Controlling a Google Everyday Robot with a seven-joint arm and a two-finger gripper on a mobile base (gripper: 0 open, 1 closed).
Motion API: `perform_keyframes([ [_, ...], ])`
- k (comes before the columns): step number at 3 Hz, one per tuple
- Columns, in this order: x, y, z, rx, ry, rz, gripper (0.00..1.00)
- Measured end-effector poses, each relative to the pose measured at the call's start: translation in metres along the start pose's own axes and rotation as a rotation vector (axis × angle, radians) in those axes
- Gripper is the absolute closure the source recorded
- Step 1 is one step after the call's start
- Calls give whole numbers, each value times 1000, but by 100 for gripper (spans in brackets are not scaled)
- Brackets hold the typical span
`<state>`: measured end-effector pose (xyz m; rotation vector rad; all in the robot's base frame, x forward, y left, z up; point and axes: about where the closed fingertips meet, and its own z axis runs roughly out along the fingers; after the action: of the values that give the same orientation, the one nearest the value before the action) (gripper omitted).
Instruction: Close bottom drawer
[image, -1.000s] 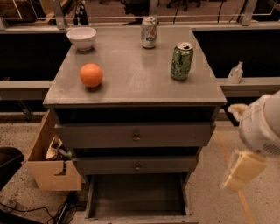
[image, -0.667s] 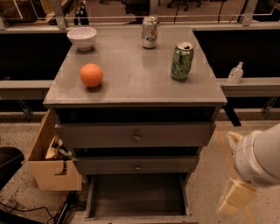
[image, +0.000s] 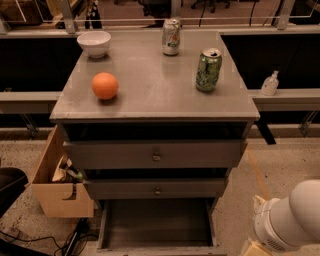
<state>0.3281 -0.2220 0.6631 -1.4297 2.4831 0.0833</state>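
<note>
The bottom drawer (image: 157, 223) of the grey cabinet (image: 150, 102) is pulled out toward me, an empty grey tray whose front panel lies at the lower frame edge. The mid-width drawer (image: 156, 190) and the wide top drawer (image: 156, 155) above it stand slightly out. My white arm (image: 290, 220) comes in at the lower right, beside the cabinet's right side. Only the cream top of my gripper (image: 251, 248) shows at the bottom edge, right of the open drawer's front corner and apart from it.
On the cabinet top are an orange (image: 105, 85), a white bowl (image: 94, 43), a green can (image: 208, 69) and a second can (image: 171, 36). A cardboard box (image: 56, 186) stands left of the cabinet. A small bottle (image: 270, 83) sits on the right ledge.
My arm and gripper have moved down and slightly left, so the gripper has mostly dropped below the frame edge. The drawers have not moved.
</note>
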Motion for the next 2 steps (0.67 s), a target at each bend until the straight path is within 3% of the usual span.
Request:
perform_keyframes([
  [1,0,0,0,0,0,0,0],
  [2,21,-14,15,13,-24,12,0],
])
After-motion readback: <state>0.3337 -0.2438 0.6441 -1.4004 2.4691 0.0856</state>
